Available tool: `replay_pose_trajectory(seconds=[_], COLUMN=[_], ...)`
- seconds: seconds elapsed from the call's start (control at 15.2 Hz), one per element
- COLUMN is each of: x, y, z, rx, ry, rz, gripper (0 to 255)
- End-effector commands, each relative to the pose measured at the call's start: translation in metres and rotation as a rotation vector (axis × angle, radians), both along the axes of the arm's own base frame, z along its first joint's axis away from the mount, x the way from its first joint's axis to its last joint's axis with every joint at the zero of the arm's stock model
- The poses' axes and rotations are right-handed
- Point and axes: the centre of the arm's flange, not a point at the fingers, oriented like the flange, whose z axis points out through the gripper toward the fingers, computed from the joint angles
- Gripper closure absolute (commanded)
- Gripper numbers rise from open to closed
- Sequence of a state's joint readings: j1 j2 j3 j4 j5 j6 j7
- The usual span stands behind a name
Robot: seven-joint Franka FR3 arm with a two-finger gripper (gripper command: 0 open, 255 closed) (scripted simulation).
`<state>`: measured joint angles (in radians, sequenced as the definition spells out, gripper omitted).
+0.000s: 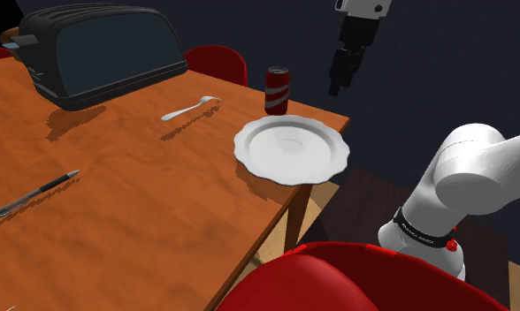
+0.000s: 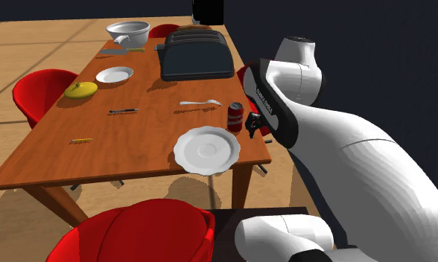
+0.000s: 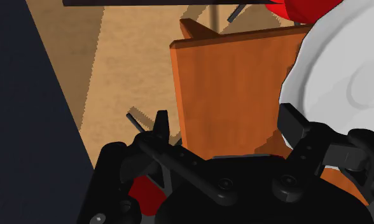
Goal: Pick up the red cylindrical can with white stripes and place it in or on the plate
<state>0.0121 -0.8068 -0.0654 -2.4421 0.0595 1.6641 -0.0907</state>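
Observation:
A red can with white stripes [image 1: 277, 90] [image 2: 235, 117] stands upright near the far corner of the wooden table [image 1: 117, 203]. A white scalloped plate [image 1: 291, 148] [image 2: 206, 148] lies just in front of it. My black gripper [image 1: 336, 88] [image 2: 251, 128] hangs in the air to the shoulder view's right of the can, beyond the table's edge and apart from it. In the wrist view the gripper [image 3: 227, 127] is open, nothing between the fingers [image 3: 160, 124]. Beyond them lie the table corner [image 3: 230, 89] and the plate's rim [image 3: 325, 76].
A black toaster [image 1: 99, 53], a fork [image 1: 189, 108] and a pen [image 1: 33, 194] lie on the table. Red chairs stand behind the table [image 1: 216, 62] and near the stand [image 1: 338, 278]. Farther along are a bowl [image 2: 128, 31], a small plate [image 2: 115, 74] and a yellow dish [image 2: 81, 90].

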Motion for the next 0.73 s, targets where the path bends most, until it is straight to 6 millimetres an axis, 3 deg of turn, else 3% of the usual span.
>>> replay_pose_trajectory(seconds=[0.0, 0.66], x=[0.000, 0.098], y=[0.000, 0.070], z=[0.000, 0.035], rx=[0.000, -0.026], ry=[0.000, -0.071], rz=[0.000, -0.015], gripper=[0, 0])
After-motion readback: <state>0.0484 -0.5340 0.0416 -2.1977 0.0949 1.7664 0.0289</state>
